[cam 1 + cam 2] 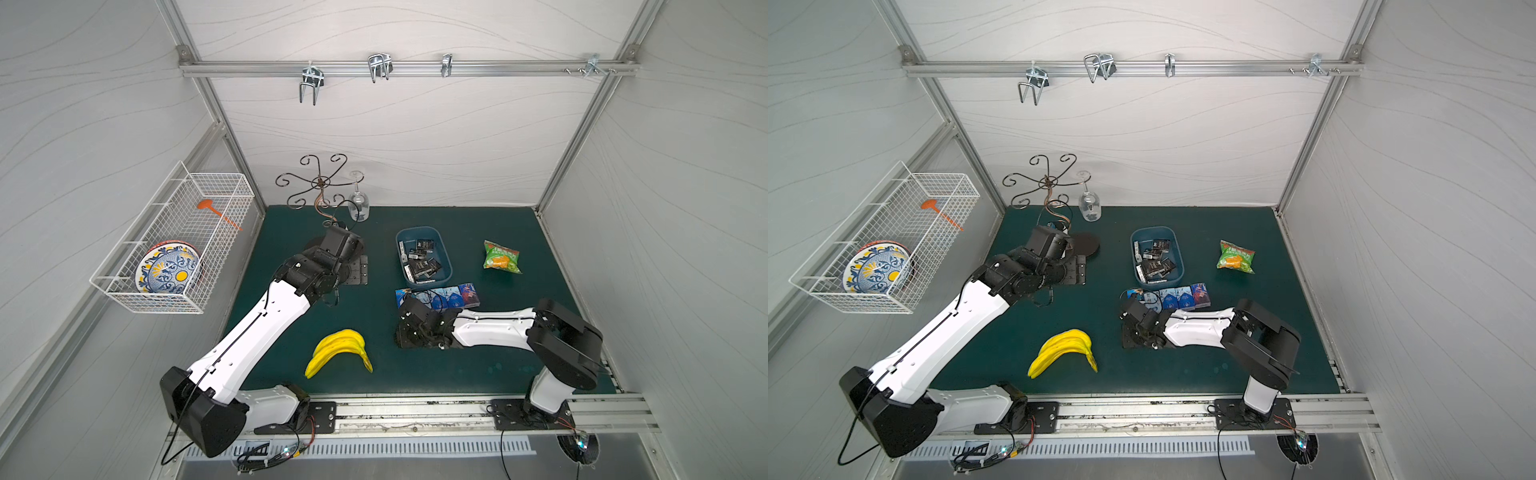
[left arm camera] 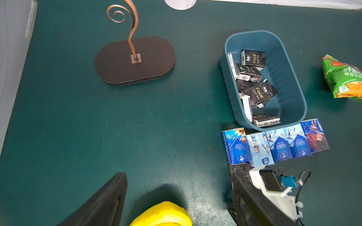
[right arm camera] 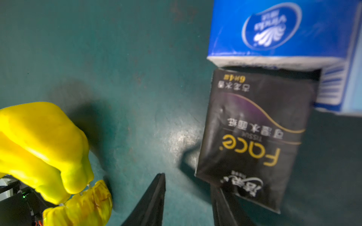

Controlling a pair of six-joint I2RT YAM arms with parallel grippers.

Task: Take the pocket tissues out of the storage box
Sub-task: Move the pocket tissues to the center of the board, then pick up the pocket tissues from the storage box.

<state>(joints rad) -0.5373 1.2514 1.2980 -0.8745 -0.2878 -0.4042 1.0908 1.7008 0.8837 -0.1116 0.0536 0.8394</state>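
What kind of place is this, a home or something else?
Likely a robot test cell, not a home: two arms mounted on an aluminium rail, white panel walls in a metal frame, household props such as bananas.

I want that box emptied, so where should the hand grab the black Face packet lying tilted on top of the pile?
Probably across its narrower width, coming straight down from above. The black Face packet lies label up, propped on the other packets, so its side edges look free, while the storage box walls block a sideways approach.
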